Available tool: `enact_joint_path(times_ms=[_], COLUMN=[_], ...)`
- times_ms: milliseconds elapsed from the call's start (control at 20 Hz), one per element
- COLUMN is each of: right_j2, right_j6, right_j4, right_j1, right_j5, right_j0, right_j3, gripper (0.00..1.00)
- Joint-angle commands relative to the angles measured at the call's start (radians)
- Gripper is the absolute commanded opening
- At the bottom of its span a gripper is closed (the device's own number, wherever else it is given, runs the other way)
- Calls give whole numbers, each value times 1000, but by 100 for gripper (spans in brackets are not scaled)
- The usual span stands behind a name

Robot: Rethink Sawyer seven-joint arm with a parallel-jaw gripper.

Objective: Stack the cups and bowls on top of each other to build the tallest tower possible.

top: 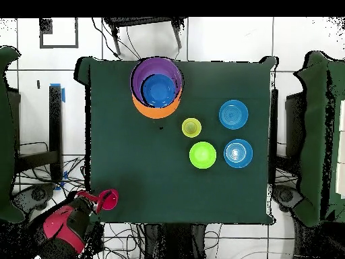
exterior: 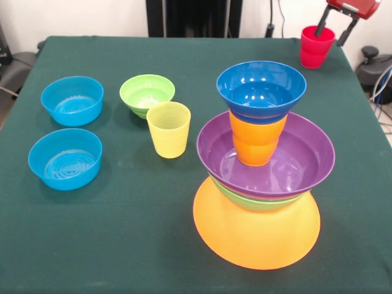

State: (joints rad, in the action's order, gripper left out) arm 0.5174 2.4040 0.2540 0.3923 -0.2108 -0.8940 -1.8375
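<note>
A: Nearest the camera, which element do we label first?

B: We label the tower (exterior: 263,177): a huge orange bowl (exterior: 256,236) inverted as a cone-shaped base, a large green bowl (exterior: 257,201) showing only as a rim above it, then a large purple bowl (exterior: 266,156) upright, an orange cup (exterior: 255,142) standing inside it, and a small dark blue bowl (exterior: 261,90) seated on that cup.

A: And beside it?

B: Two light blue bowls (exterior: 65,158) sit at the left, well apart from the tower, one behind the other. Between them and the tower we see a translucent yellow cup (exterior: 168,129), with a small green bowl (exterior: 147,95) just behind it.

A: At the far corner?

B: A red cup (exterior: 316,47) stands upright near the table's edge. The gripper (exterior: 335,32) has its fingers spread, one reaching into the cup's mouth, the other outside the wall; whether they press the wall we cannot tell.

A: How do we judge the cup will handle?

B: We judge it light, thin-walled and stiff enough for a rim pinch, though smooth plastic may slip. Taking the wall near the rim, as the fingers now straddle it, seems soundest. The blue bowl balances on a narrow cup, so the tower's top looks easily tipped by a rough placement.
</note>
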Motion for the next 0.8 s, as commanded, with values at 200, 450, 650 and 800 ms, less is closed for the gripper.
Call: enact_joint_path(times_ms=[200, 450, 650, 800], right_j2=[-163, -164, -169, -152], right_j6=[177, 182, 176, 176], right_j4=[65, 78, 81, 79], right_j1=[-7, -23, -26, -36], right_j5=[-56, -51, -59, -77], right_j0=[4, -5, -2, -17], right_j3=[11, 3, -5, -1], gripper=[100, 100, 100, 100])
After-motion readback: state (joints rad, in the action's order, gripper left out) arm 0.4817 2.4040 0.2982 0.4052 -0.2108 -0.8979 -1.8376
